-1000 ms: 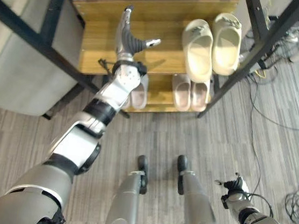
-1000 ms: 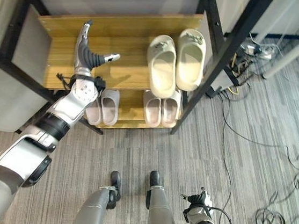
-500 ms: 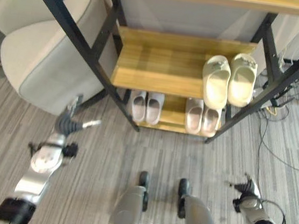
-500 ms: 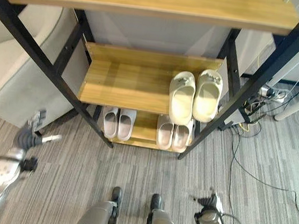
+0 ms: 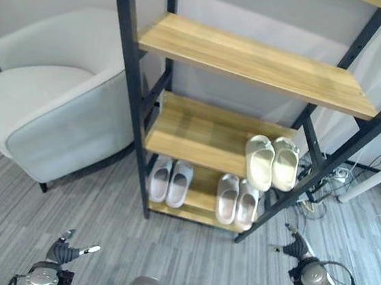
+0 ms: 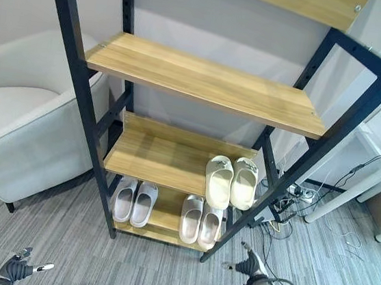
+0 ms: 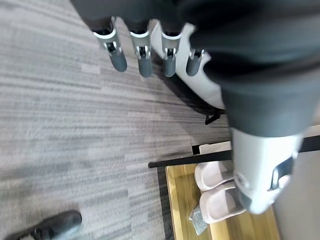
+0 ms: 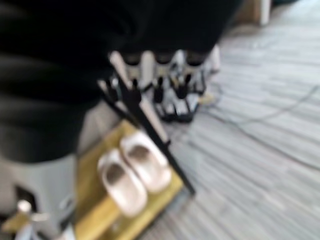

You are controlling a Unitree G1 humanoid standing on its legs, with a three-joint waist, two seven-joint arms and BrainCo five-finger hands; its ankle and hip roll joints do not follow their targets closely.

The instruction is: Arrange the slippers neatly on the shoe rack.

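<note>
The left hand (image 5: 60, 255) hangs low over the grey floor (image 5: 99, 215), at about 7 o'clock in the head view; its fingers (image 7: 142, 62) are straight and spread, and it holds nothing; the thumb pokes out to the side. The right hand (image 5: 295, 247) hangs low at about 5 o'clock, just in front of the shoe rack (image 6: 83, 113); its fingers (image 8: 155, 62) are straight too, and it holds nothing.

The slippers are all on the shoe rack; a cream pair (image 5: 271, 162) sits side by side on the middle wooden shelf (image 5: 191, 132), at its right end, heels hanging over the front edge; a light pink pair (image 5: 170, 181) sits on the bottom shelf at the left, and another pink pair (image 5: 237, 201) sits on the bottom shelf at the right, right under the cream pair; each pair touches side to side.

A white armchair (image 5: 49, 113) stands at 9 o'clock, just beside the rack.
</note>
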